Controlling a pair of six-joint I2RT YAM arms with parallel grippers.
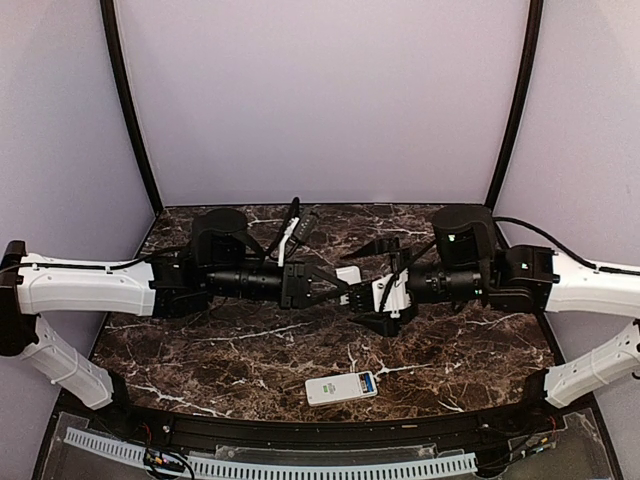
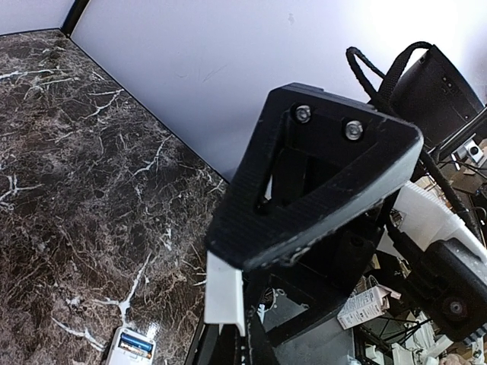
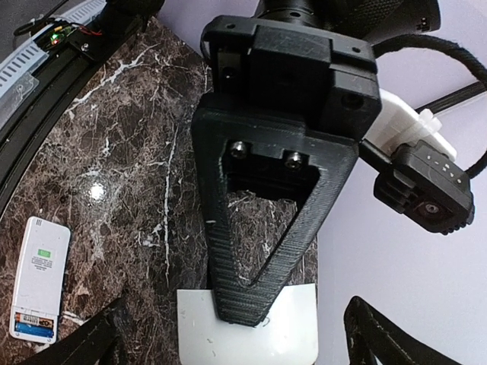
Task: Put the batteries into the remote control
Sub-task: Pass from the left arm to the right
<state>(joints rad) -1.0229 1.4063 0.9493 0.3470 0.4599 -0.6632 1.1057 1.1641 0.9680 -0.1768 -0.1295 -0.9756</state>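
The remote control (image 1: 340,388) lies back up near the table's front edge, also seen in the right wrist view (image 3: 39,266) and the left wrist view (image 2: 125,351). Its end compartment is uncovered and shows the blue batteries (image 1: 367,382) (image 3: 34,328) (image 2: 135,347) inside. Above mid-table my left gripper (image 1: 340,286) (image 2: 228,336) is shut on a small flat white plate (image 1: 348,273) (image 2: 224,293) (image 3: 247,334). My right gripper (image 1: 358,286) (image 3: 234,323) faces it, jaws wide open on either side of that plate, not touching it.
Dark marble tabletop (image 1: 250,350) with pale walls behind and at the sides. A black raised rim (image 1: 300,425) and a cable tray (image 1: 270,467) run along the front edge. The two arms meet nose to nose over the middle.
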